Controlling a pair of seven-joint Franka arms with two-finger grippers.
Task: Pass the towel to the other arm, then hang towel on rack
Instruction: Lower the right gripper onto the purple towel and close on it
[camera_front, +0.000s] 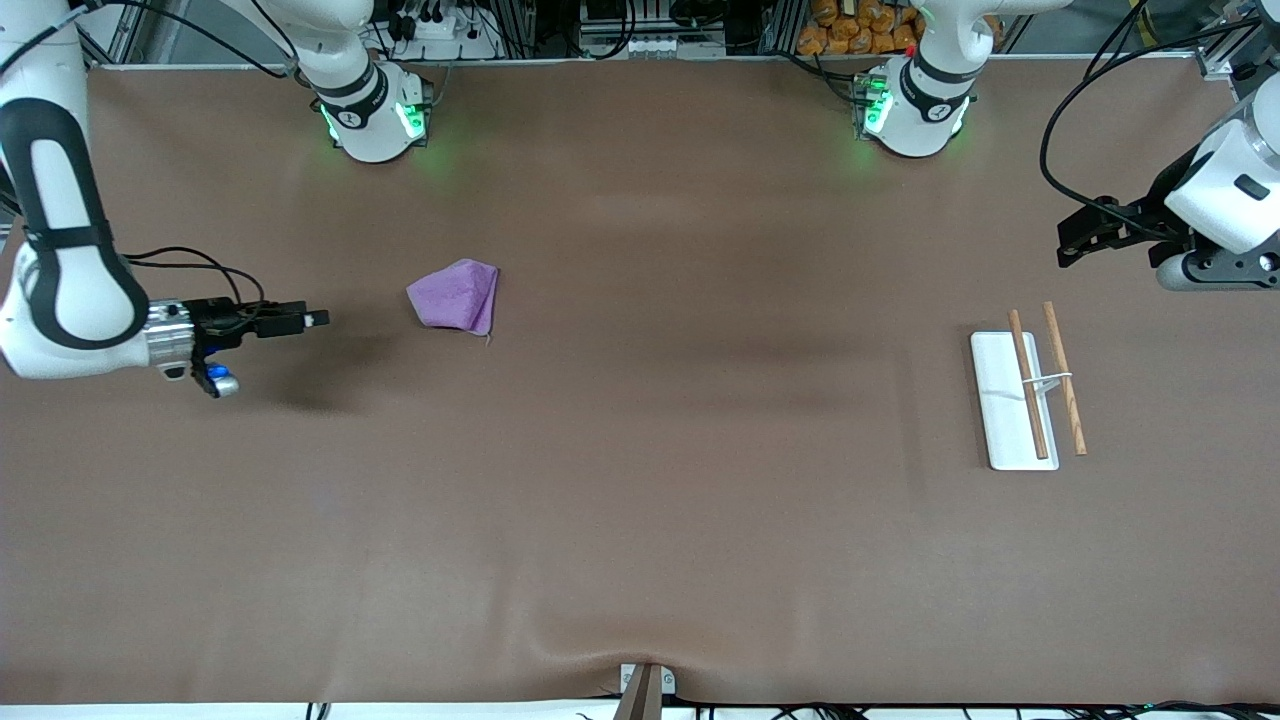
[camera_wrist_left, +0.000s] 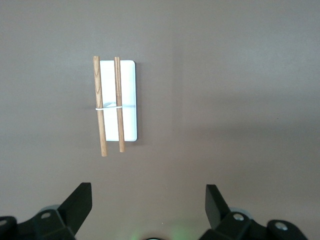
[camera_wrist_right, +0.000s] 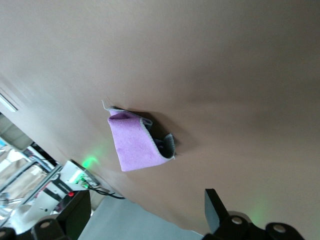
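The purple towel (camera_front: 455, 296) lies crumpled on the brown table toward the right arm's end; it also shows in the right wrist view (camera_wrist_right: 135, 143). My right gripper (camera_front: 312, 320) hangs open and empty above the table beside the towel, apart from it; its fingertips frame the right wrist view (camera_wrist_right: 147, 207). The rack (camera_front: 1030, 395), a white base with two brown rods, stands toward the left arm's end and shows in the left wrist view (camera_wrist_left: 116, 102). My left gripper (camera_front: 1070, 238) is open and empty in the air, over the table beside the rack (camera_wrist_left: 148, 200).
The two arm bases (camera_front: 372, 118) (camera_front: 912, 112) stand along the table's back edge. A small clamp (camera_front: 642, 688) sits at the table's front edge. A wide stretch of brown table (camera_front: 720, 400) lies between towel and rack.
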